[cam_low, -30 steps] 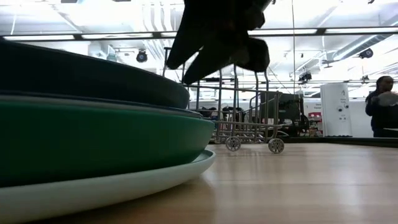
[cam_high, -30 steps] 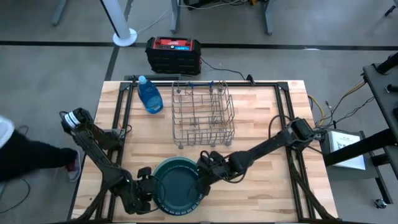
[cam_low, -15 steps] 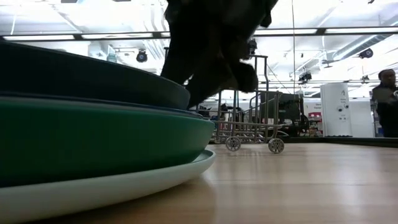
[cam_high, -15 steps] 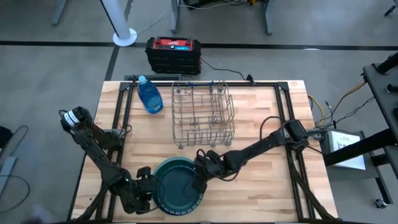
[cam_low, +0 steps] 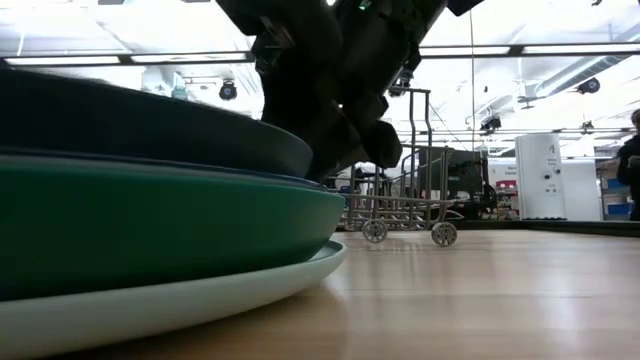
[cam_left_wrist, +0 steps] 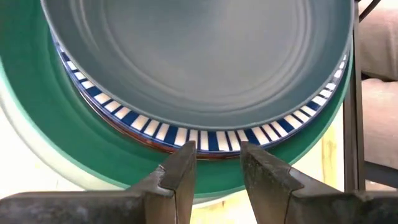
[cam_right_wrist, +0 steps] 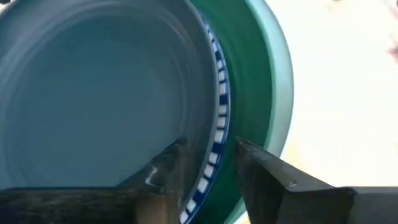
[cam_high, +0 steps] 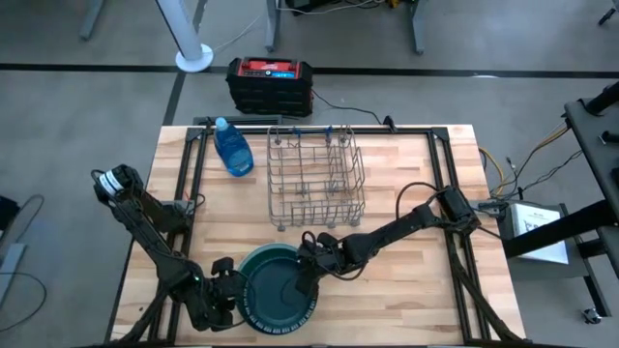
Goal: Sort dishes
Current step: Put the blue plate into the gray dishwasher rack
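Note:
The dishes sit in one stack near the table's near edge. A dark teal plate (cam_high: 279, 288) lies on top. Under it is a white plate with dark stripes (cam_left_wrist: 205, 138), then a larger green plate (cam_low: 150, 225), then a pale plate (cam_low: 200, 300) at the bottom. My right gripper (cam_high: 308, 278) is open at the stack's right side. One finger (cam_right_wrist: 166, 167) is over the teal plate's inside and the other (cam_right_wrist: 256, 167) is outside its rim. My left gripper (cam_high: 232, 293) is open at the stack's left side, fingertips over the green rim (cam_left_wrist: 217, 163). My right gripper comes slanting down from the table's right, its fingers on either side of the teal plate's right rim (cam_right_wrist: 200, 155). Whether they touch it cannot be told. My left gripper's fingertips stand at the green plate's rim (cam_left_wrist: 214, 177); whether they touch it cannot be told either.
A wire dish rack (cam_high: 315, 179) stands behind the stack at mid-table. A blue bottle (cam_high: 232, 150) lies to the rack's left. Bare wood lies to the right of the stack. A black and red box (cam_high: 269, 82) sits on the floor beyond the far edge.
My right gripper has come down and moved a little toward the table's left, from above the stack onto the teal plate's right rim. The plates and my left gripper have stayed where they were.

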`<state>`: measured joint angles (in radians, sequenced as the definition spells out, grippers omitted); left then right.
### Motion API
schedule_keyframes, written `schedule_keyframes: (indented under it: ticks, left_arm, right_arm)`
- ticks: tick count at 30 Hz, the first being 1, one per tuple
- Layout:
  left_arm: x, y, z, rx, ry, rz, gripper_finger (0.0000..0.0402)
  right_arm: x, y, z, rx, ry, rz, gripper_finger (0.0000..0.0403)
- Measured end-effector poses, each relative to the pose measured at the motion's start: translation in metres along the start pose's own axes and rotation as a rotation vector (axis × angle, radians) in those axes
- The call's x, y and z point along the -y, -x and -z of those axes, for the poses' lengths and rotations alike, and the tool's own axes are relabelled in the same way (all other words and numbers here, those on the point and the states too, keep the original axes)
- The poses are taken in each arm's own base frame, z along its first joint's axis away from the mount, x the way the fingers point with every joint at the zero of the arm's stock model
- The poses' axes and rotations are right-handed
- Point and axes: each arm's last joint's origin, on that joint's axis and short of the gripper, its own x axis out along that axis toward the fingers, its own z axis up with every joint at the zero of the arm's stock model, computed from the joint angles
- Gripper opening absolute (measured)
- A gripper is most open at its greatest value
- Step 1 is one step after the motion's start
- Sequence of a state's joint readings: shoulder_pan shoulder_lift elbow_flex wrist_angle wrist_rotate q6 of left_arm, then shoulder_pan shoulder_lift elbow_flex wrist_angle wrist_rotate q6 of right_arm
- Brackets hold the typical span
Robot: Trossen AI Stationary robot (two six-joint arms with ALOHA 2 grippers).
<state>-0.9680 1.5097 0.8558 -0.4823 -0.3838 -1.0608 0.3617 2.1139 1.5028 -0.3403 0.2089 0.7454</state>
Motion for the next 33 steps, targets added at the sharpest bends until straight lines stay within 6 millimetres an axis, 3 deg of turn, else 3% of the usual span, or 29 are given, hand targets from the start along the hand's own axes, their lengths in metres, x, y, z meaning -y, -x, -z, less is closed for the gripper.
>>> schedule_keyframes:
  ticks: [7,13,19,24,29,33]
  left_arm:
    - [-0.001,0.0,0.0,-0.003,0.003,-0.005,0.0115]
    - [-0.003,0.0,0.002,-0.018,0.017,-0.033,0.0115]
    - [-0.004,0.002,0.001,-0.017,0.02,-0.029,0.0115]
    - [-0.006,0.006,0.0,0.0,0.011,-0.041,0.0115]
    - [-0.009,0.015,-0.006,0.103,-0.062,-0.071,0.0115]
    - [-0.012,0.026,-0.013,0.216,-0.111,-0.104,0.0115]
  right_arm:
    - [0.0,0.0,-0.005,0.027,0.036,-0.014,0.0012]
    - [-0.003,0.003,-0.009,0.039,0.07,-0.022,0.0004]
    - [-0.01,0.022,-0.021,0.08,0.121,-0.057,0.0002]
    - [-0.016,0.054,-0.03,0.123,0.19,-0.092,0.0001]
    - [-0.018,0.101,-0.043,0.198,0.355,-0.126,0.0001]
    - [-0.006,0.143,-0.063,0.297,0.462,-0.131,0.0]
